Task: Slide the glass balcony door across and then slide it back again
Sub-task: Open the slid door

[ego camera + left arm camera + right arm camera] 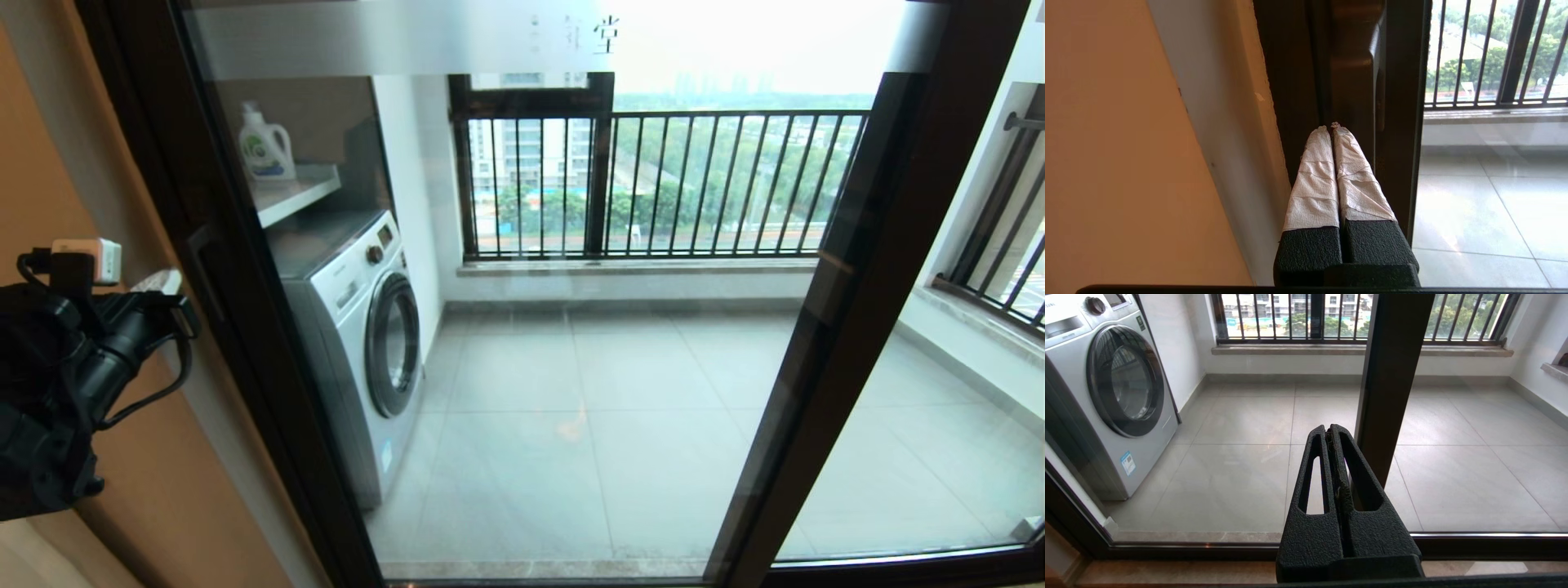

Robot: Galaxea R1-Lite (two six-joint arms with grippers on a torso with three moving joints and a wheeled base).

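The glass balcony door (253, 351) fills the head view, with a frosted top strip bearing Chinese characters (606, 34). Its dark left stile stands against the wall jamb. The black bar handle (204, 273) is on that stile. My left gripper (159, 282) is shut, and its white-wrapped fingertips (1324, 134) sit just short of the stile, beside the handle (1378, 69), holding nothing. My right gripper (1327, 428) is out of the head view; it is shut and empty, low before the glass next to the door's right stile (1392, 375).
Behind the glass stand a washing machine (359, 343), a shelf with a detergent bottle (265, 149) and a window with railing bars (653, 184). An orange wall (41, 163) lies left of my left arm. The floor track (1167, 552) runs along the bottom.
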